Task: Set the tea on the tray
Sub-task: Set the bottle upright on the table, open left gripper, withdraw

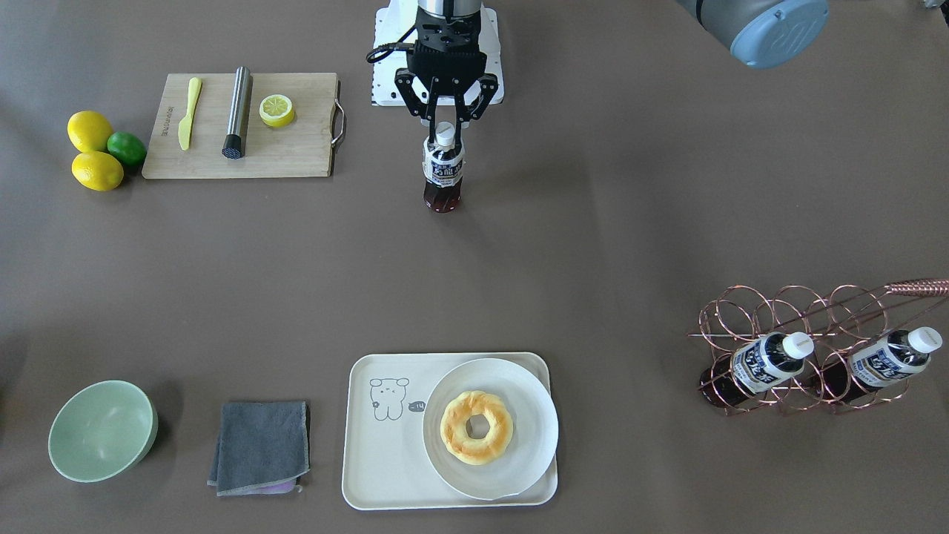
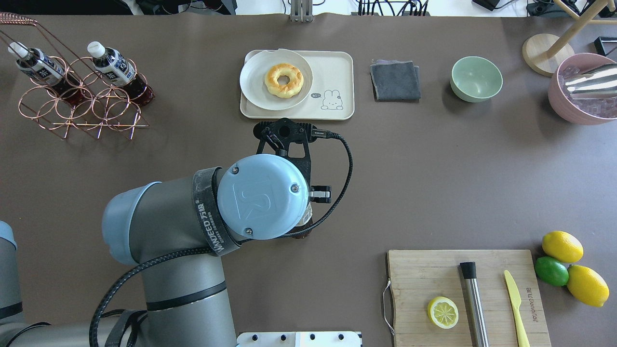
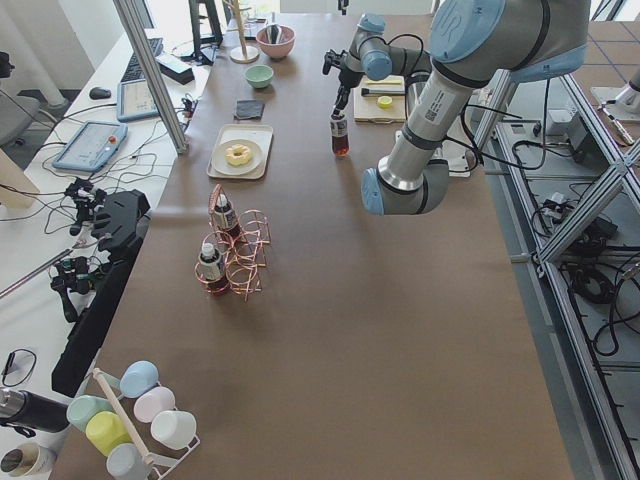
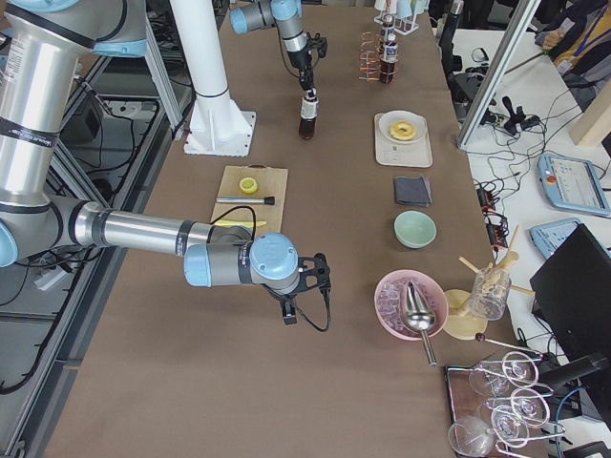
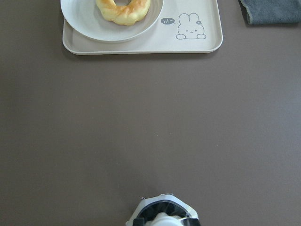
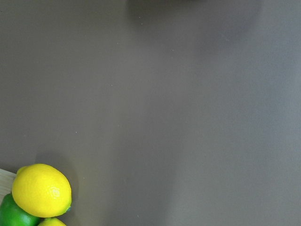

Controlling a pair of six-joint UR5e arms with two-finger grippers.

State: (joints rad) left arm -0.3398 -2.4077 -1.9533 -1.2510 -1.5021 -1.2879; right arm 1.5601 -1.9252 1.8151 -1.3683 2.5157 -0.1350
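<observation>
Risk, as I judge it: gripped high at the neck, the tea (image 1: 443, 174) may swing, clip the tray (image 1: 385, 460) rim or the plate (image 1: 535, 404) crowding half of it, and topple. Tea upright, long axis vertical, cap up, directly under the left gripper (image 1: 445, 127), whose fingers (image 1: 429, 117) clamp its neck; tray well beyond them. State of right gripper (image 4: 289, 311): open, empty.

A long brown bench (image 3: 330, 330) stands on a grey floor (image 3: 600, 410), flanked by a white side desk (image 3: 40, 225) and an aluminium frame post (image 3: 152, 70), in even light.
</observation>
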